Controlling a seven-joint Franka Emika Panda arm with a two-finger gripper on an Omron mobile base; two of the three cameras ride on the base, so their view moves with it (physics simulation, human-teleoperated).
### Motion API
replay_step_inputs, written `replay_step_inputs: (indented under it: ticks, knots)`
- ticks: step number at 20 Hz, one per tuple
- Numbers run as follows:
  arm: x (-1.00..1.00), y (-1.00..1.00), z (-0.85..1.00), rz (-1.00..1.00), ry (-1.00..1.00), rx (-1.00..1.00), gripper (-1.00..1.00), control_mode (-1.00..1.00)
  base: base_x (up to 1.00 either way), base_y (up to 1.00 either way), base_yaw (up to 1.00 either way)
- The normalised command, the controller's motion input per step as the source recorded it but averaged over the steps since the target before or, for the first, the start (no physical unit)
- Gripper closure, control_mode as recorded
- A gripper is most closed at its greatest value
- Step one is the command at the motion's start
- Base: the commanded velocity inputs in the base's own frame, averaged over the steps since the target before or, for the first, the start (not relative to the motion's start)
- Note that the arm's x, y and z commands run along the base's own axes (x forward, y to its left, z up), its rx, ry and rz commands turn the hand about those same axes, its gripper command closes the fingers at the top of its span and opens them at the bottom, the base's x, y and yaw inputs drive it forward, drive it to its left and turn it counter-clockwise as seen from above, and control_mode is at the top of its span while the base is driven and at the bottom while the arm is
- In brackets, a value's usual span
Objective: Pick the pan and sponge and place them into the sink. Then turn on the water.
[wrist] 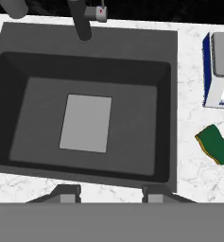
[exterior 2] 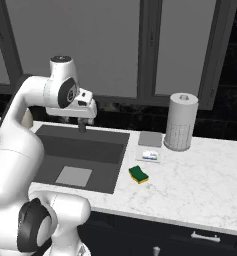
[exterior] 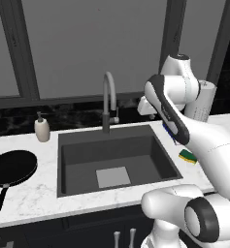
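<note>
Counter holds pan [exterior: 12, 167] left, sponge [exterior 2: 138, 174] right — gripper [exterior 2: 82, 126] above sink [exterior: 68, 140], jaws apart, empty; approach sponge from above.

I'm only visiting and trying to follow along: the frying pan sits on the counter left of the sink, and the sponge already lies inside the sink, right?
Not quite. The pan does sit on the counter left of the sink, but the sponge is not inside it. It lies on the marble counter to the sink's right, as the right base view shows.
</note>
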Motion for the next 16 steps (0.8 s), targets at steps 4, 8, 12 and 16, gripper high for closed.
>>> replay_step_inputs:
  ticks: [4,8,12,16]
  knots:
    - [-0.02,0.21,-0.13,0.0,0.0,0.0,-1.0,-1.0,0.0,0.0,0.0]
    - [-0.06,1.0,-0.17,0.0,-0.04,0.0,-1.0,-1.0,0.0,0.0,0.0]
    - [-0.02,1.0,-0.24,0.0,-0.02,-0.04,-1.0,-1.0,0.0,0.0,0.0]
    - [0.0,1.0,-0.39,0.0,0.05,-0.12,-1.0,-1.0,0.0,0.0,0.0]
